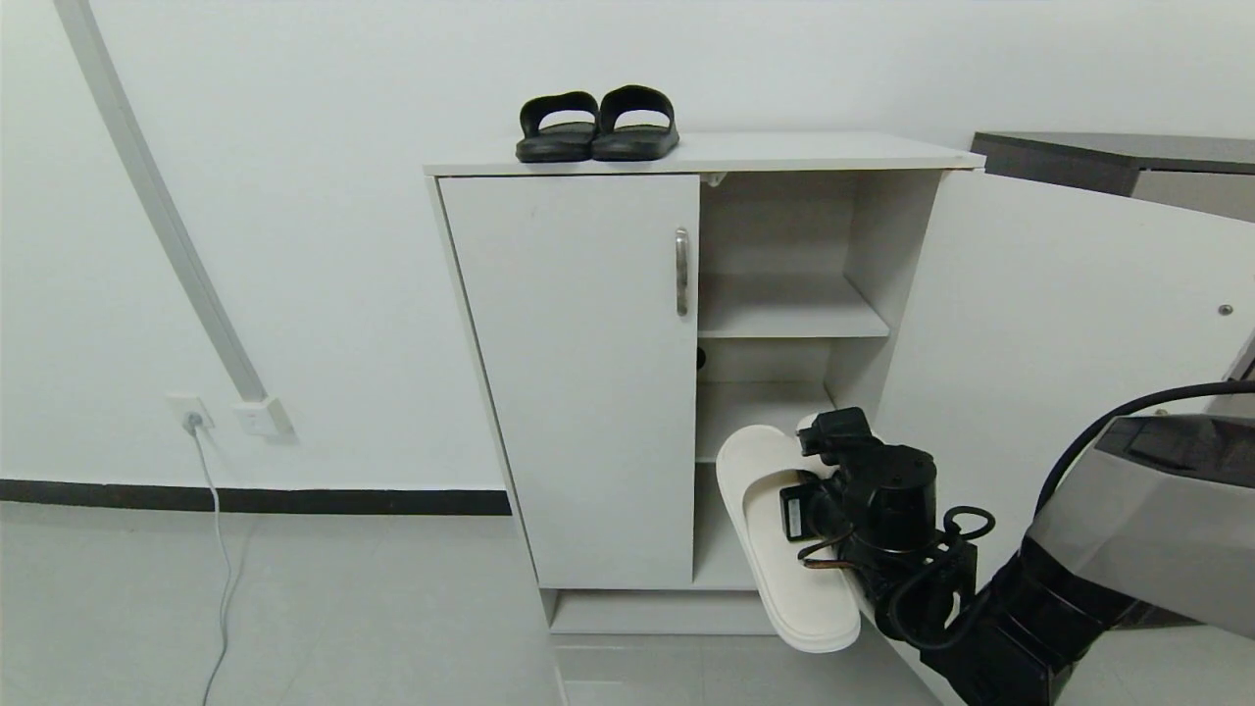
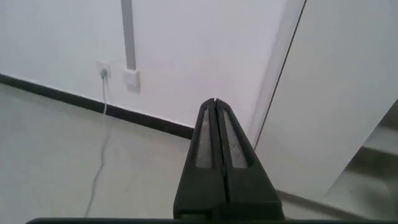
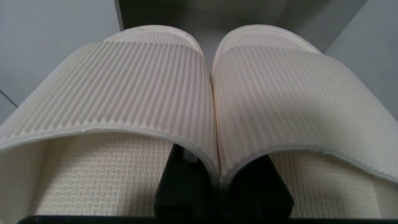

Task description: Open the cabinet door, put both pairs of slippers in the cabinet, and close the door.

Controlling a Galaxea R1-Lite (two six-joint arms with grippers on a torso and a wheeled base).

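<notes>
White slippers (image 1: 760,510) | pair clamped, apparently at adjoining straps, by right fingers (image 3: 183,190) | left fingers (image 2: 208,143) pressed together

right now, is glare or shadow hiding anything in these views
Head view: even light, no glare; mild shade on the shelves inside the open cabinet, black slippers readable on top. Right wrist view: white slippers evenly lit, the right gripper dark beneath them. Left wrist view: the shut left gripper against a bright wall, nothing hidden.

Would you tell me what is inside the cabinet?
The two upper shelves look bare. The white slippers in the right pincer cover the lower part; the shut left door hides the rest.
</notes>
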